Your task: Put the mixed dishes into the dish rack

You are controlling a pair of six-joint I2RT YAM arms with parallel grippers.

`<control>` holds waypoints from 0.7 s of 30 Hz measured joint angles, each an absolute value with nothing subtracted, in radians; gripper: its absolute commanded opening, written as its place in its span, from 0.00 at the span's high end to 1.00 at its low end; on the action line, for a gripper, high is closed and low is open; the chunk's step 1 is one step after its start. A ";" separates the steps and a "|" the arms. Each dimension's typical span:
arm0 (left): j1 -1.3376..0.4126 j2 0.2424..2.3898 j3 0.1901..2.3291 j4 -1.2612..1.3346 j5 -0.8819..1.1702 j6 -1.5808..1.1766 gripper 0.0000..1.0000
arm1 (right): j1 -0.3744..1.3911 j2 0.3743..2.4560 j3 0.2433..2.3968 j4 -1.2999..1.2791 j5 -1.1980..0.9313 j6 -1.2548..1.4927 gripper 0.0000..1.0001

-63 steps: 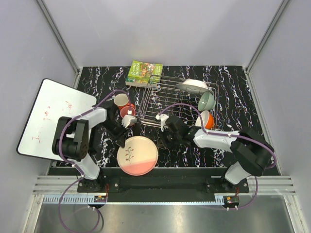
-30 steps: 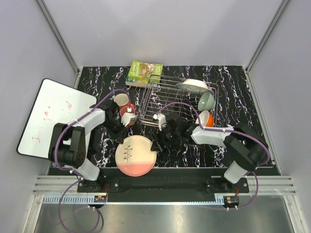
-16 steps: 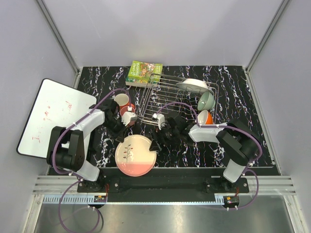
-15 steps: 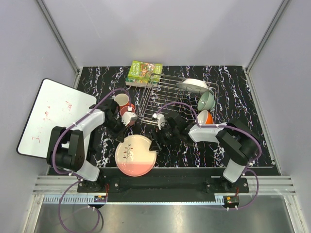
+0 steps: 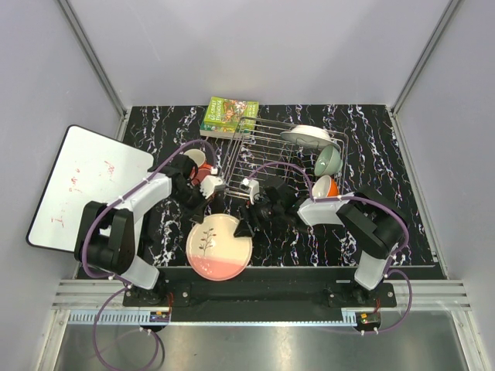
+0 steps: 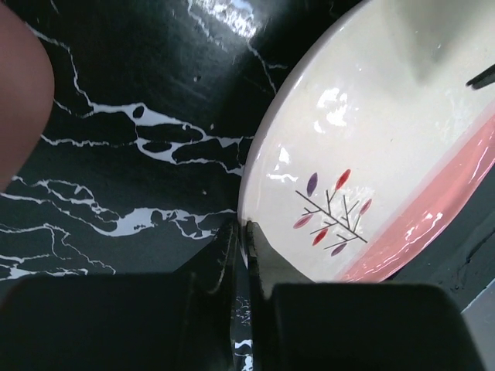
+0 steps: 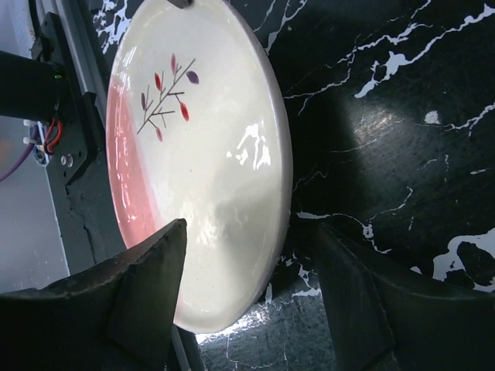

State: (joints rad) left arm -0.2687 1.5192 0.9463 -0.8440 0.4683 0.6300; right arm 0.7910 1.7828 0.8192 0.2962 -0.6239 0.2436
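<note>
Both grippers meet the pink-and-cream plate, which lies just near of the dish rack. Left gripper, closed, pinches the plate's far-left rim; right gripper straddles the far-right rim, jaws wide, not yet gripping

A black, white-veined desk sits between plain pale walls, edged by what look like aluminium rails.

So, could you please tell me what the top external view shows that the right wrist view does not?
Only the top view: the dish rack, the large white plate and the green book. Only the right wrist: the right gripper open, its fingers straddling the rim of the pink-and-cream plate. Both: that plate on the marbled table.
</note>
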 measured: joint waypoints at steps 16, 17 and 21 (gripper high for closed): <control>-0.335 1.509 0.991 -0.851 0.448 0.601 1.00 | 0.776 1.801 0.819 0.356 -0.685 0.265 0.53; -0.339 1.507 0.994 -0.853 0.444 0.601 1.00 | 0.775 1.802 0.819 0.358 -0.693 0.265 0.53; -0.353 1.496 1.000 -0.859 0.430 0.599 1.00 | 0.773 1.811 0.821 0.368 -0.715 0.265 0.55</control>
